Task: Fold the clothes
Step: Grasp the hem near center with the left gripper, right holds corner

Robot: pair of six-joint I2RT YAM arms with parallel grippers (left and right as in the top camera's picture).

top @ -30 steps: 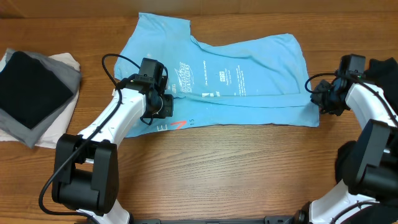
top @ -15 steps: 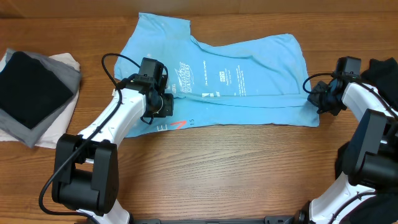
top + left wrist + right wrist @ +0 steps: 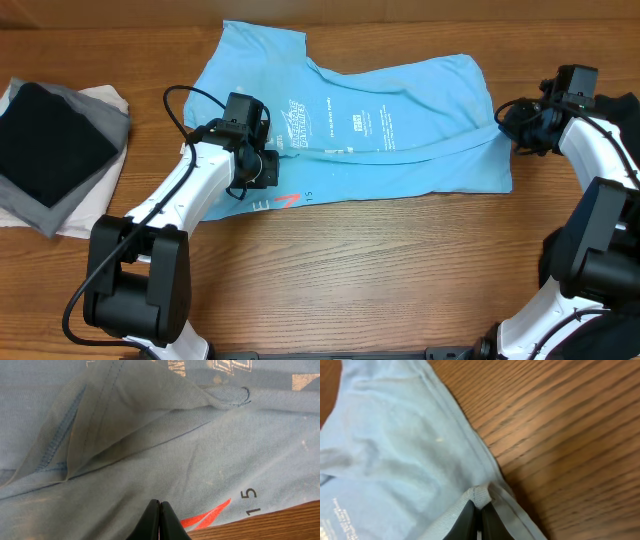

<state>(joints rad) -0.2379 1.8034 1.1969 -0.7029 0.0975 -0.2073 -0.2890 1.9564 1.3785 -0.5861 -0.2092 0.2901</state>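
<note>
sky-blue T-shirt [image 3: 400, 120]: 1 | garment stack [image 3: 50, 145]: 1 | pincers [image 3: 262, 168] [image 3: 512, 125]: 2

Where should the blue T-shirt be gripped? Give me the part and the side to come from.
Grip the T-shirt at its right-hand edge, coming in from the right over the bare table. The hem there doubles into a small raised fold that two fingers can pinch, whereas the middle lies flat. The right gripper is shut on that fold.

The left arm [image 3: 190, 195] covers some T-shirt [image 3: 400, 110] lettering.
</note>
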